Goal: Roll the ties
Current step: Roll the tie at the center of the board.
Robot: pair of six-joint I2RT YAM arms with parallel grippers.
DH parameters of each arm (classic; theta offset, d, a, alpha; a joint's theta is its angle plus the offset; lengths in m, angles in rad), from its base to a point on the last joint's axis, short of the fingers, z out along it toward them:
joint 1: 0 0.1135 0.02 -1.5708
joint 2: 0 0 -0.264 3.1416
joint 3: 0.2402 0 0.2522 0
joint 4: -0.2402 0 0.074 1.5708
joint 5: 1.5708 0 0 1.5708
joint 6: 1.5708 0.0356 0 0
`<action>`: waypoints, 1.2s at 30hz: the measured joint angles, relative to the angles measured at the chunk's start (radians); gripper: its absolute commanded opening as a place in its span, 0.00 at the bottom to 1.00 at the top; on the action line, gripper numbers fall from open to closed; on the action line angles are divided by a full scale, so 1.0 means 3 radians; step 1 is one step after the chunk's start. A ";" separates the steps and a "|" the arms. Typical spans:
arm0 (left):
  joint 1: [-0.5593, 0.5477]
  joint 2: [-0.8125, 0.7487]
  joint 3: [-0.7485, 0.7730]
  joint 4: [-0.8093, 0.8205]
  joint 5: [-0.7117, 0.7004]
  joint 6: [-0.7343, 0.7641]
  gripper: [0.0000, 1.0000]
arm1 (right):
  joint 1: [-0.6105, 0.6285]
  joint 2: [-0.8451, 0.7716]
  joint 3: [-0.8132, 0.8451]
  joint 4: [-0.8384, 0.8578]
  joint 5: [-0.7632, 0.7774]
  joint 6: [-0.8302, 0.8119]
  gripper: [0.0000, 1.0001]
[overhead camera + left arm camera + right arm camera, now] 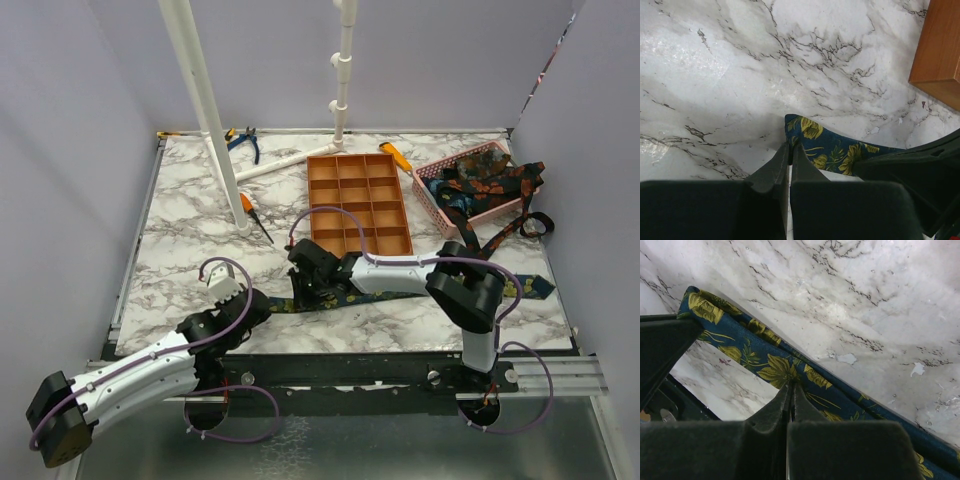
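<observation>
**Both claws down at the tie's left end, the length running off to the right**

From above, one tie (350, 299) lies flat near the front edge of the table (190, 240), its long axis running left to right across both arms. The left claw (258, 300) sits right at its left end. The right claw (305, 288) reaches across and comes down on the same tie just beside it, a little further along. Everything to the right of the two claws is loose fabric, out to the pointed end near the table's right edge. More ties (490, 185) are heaped in the pink basket (432, 200) at the back right, well apart from this one. The orange tray (358, 200) stands behind the right claw.

The left wrist camera shows the left claw (789, 150) with its fingers pressed together, their tips touching the tie's (835, 150) end edge. I cannot tell whether any cloth is caught between them. The tie leads away to the right, under the other arm's dark bulk.

The right wrist camera shows the right claw (791, 390) closed too, its tips resting on the tie (775, 367), which crosses the view on a slant. Again I can't see fabric pinched.

As I read it, the roll has to start at this left end and travel rightward along the tie. The left claw is the nearer one to that end.
</observation>
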State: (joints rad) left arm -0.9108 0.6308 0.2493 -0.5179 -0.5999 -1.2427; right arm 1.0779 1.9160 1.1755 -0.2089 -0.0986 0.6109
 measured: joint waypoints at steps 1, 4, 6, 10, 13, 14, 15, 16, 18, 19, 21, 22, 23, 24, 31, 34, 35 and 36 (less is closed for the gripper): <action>0.0000 -0.0013 0.0000 0.0000 0.0000 0.0011 0.00 | -0.0005 0.0009 0.0017 -0.0004 -0.0009 0.0001 0.00; 0.0000 -0.0081 0.0001 -0.0001 0.0000 0.0078 0.00 | -0.0005 0.0024 0.0025 -0.0001 -0.0028 0.0006 0.00; 0.0000 -0.0140 0.0008 -0.0001 0.0003 0.0132 0.00 | -0.0005 0.0047 0.0043 0.0009 -0.0043 0.0024 0.00; 0.0000 -0.0309 0.0080 0.0020 0.0075 0.0319 0.00 | -0.0005 0.0100 0.0060 0.0118 -0.0093 0.0098 0.00; 0.0003 -0.0404 0.0150 0.0097 0.0210 0.0469 0.00 | -0.0006 0.0156 0.0069 0.0264 -0.0135 0.0182 0.00; 0.0003 -0.0415 0.0181 0.0116 0.0263 0.0518 0.00 | -0.0008 0.0181 0.0075 0.0327 -0.0155 0.0214 0.00; 0.0003 -0.0416 0.0215 0.0145 0.0329 0.0584 0.00 | -0.0017 0.0209 0.0080 0.0393 -0.0183 0.0245 0.00; 0.0003 -0.0416 0.0240 0.0170 0.0369 0.0629 0.00 | -0.0022 0.0238 0.0089 0.0464 -0.0212 0.0278 0.00; 0.0003 -0.0413 0.0287 0.0223 0.0477 0.0725 0.00 | -0.0037 0.0322 0.0120 0.0638 -0.0286 0.0351 0.00; 0.0003 -0.0407 0.0296 0.0239 0.0510 0.0771 0.00 | -0.0043 0.0361 0.0128 0.0734 -0.0326 0.0387 0.00; 0.0003 -0.0364 0.0298 0.0257 0.0577 0.0839 0.00 | -0.0056 0.0430 0.0130 0.0926 -0.0413 0.0468 0.00; 0.0004 -0.0331 0.0298 0.0272 0.0613 0.0868 0.00 | -0.0060 0.0463 0.0126 0.1024 -0.0454 0.0510 0.00; 0.0004 -0.0296 0.0296 0.0286 0.0640 0.0891 0.00 | -0.0062 0.0490 0.0112 0.1127 -0.0493 0.0548 0.00; 0.0003 -0.0243 0.0296 0.0315 0.0666 0.0921 0.00 | -0.0065 0.0509 0.0085 0.1228 -0.0529 0.0593 0.00; -0.0051 -0.0092 0.0296 0.0446 0.0696 0.1015 0.00 | -0.0093 0.0412 -0.0397 0.1958 -0.0573 0.0774 0.01; -0.0074 -0.0022 0.0296 0.0453 0.0679 0.1030 0.00 | -0.0090 0.0300 -0.0542 0.2003 -0.0478 0.0783 0.10; -0.0086 0.0023 0.0298 0.0451 0.0659 0.1034 0.00 | -0.0090 0.0272 -0.0559 0.1990 -0.0436 0.0785 0.12; -0.0095 0.0065 0.0298 0.0450 0.0633 0.1041 0.00 | -0.0090 0.0226 -0.0580 0.1962 -0.0375 0.0779 0.14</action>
State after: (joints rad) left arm -0.9394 0.6502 0.3386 -0.3828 -0.4099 -0.9302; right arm 1.0508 1.9839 1.0016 0.3798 -0.2111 0.8448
